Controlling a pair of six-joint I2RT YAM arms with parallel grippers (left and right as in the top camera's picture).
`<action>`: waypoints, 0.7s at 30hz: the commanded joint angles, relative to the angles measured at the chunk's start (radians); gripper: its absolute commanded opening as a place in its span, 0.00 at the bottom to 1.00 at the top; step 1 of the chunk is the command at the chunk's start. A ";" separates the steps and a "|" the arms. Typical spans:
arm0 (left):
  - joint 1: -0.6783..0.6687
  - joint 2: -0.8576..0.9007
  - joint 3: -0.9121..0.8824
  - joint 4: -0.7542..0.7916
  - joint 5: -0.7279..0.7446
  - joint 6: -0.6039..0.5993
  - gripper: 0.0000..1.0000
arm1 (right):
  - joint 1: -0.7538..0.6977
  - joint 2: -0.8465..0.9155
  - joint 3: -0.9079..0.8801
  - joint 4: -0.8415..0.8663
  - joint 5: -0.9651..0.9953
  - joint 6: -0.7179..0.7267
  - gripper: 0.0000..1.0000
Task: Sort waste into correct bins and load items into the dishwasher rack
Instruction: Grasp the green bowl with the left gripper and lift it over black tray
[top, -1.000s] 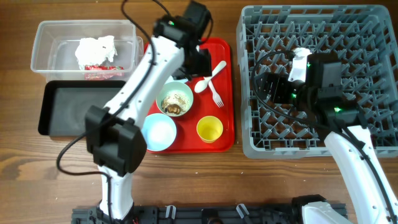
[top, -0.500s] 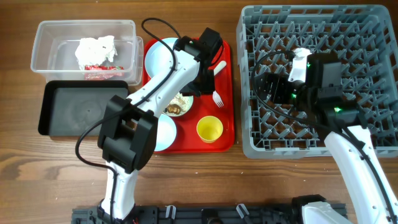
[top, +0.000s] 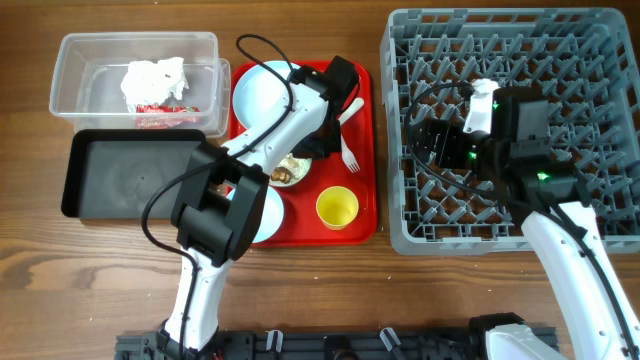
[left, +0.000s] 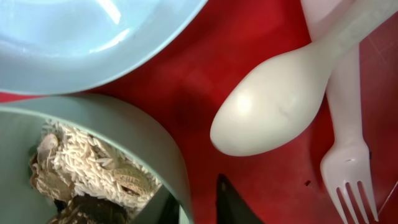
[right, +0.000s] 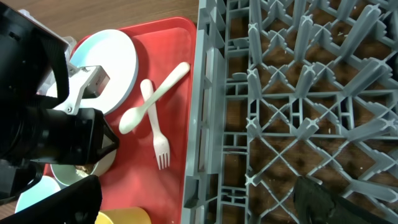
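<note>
My left gripper (top: 312, 145) (left: 196, 186) is nearly closed and straddles the right rim of a pale blue bowl (top: 280, 170) (left: 124, 134). One finger is inside and one outside. The bowl holds brownish-white food leftovers (left: 87, 168). The pale blue plate (top: 258, 88) (left: 81, 37) lies behind it. The white spoon (top: 345, 110) (left: 267, 118) and fork (top: 350, 155) (left: 348, 168) lie to the right. A second bowl (top: 262, 215) and the yellow cup (top: 337, 208) stand in front. My right gripper (top: 435, 140) (right: 193, 199) is open and empty over the grey dishwasher rack (top: 510, 130) (right: 298, 93).
All the dishes stand on a flat red serving tray (top: 365, 180) (right: 177, 37). At the left, a clear tub (top: 70, 75) holds the white napkin (top: 155, 75) and red wrapper scraps (top: 160, 108). A shallow black tray (top: 120, 180) lies in front of it.
My left gripper has moved from beside the plate toward the front and down onto the food bowl's right rim. The right arm has not moved.
</note>
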 joint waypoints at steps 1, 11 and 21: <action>-0.001 0.016 -0.008 0.002 -0.021 0.002 0.09 | -0.002 0.007 0.016 0.000 0.010 0.014 1.00; 0.009 -0.082 0.076 -0.083 0.039 0.036 0.04 | -0.002 0.007 0.016 0.007 0.009 0.015 1.00; 0.258 -0.342 0.160 -0.262 0.156 0.140 0.04 | -0.002 0.007 0.016 0.007 0.009 0.016 1.00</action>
